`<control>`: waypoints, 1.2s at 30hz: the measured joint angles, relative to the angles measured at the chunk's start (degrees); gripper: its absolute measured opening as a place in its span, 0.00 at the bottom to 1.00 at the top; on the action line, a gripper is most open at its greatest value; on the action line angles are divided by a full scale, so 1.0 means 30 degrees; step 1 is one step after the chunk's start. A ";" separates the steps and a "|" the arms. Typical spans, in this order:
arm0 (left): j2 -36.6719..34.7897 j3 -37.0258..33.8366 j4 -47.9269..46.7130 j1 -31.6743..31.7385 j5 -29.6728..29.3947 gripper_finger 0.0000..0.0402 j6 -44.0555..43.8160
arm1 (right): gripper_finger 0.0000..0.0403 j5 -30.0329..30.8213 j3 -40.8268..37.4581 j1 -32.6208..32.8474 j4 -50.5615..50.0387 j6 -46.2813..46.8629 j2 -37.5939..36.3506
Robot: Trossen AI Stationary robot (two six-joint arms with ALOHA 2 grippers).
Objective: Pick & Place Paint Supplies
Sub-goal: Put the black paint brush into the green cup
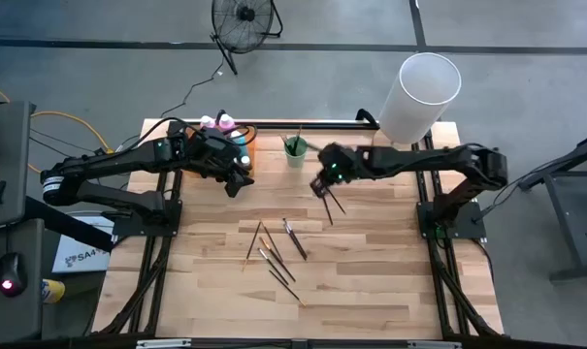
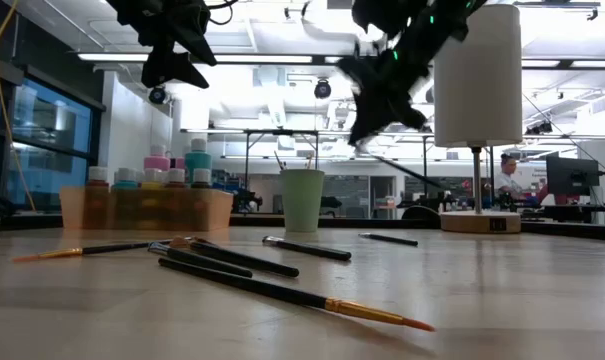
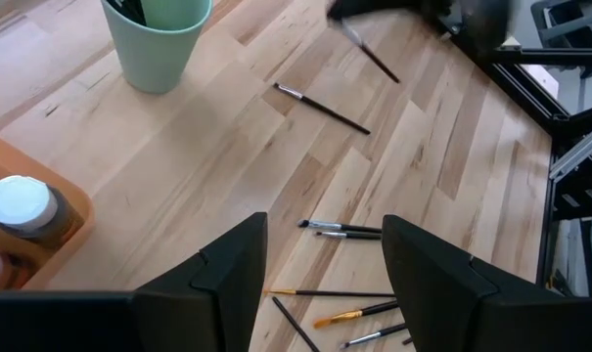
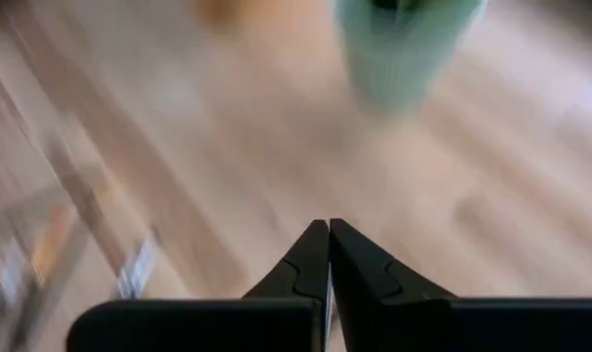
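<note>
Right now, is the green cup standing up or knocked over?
Standing up. The green cup sits on its base with its open mouth facing upward, and from above its round rim shows, with brush handles sticking out.

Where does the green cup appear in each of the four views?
High view: green cup at the table's far edge, right of the orange tray.
Low view: centre.
Left wrist view: upper left.
Right wrist view: top, blurred.
Shared landmark: the orange tray, beside it in three views.
</note>
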 joint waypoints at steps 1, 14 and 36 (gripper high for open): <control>0.0000 0.0000 0.0000 0.0000 0.0000 0.50 0.0000 | 0.01 0.0619 0.0062 0.0000 0.1069 -0.0325 -0.0407; 0.0000 0.0000 0.0007 0.0000 0.0000 0.50 0.0008 | 0.01 0.5899 0.0094 -0.0923 1.4444 -0.5504 0.0899; 0.0000 0.0000 -0.0015 0.0000 0.0000 0.50 0.0066 | 0.01 0.7219 0.0094 -0.2549 1.7396 -0.5910 0.4272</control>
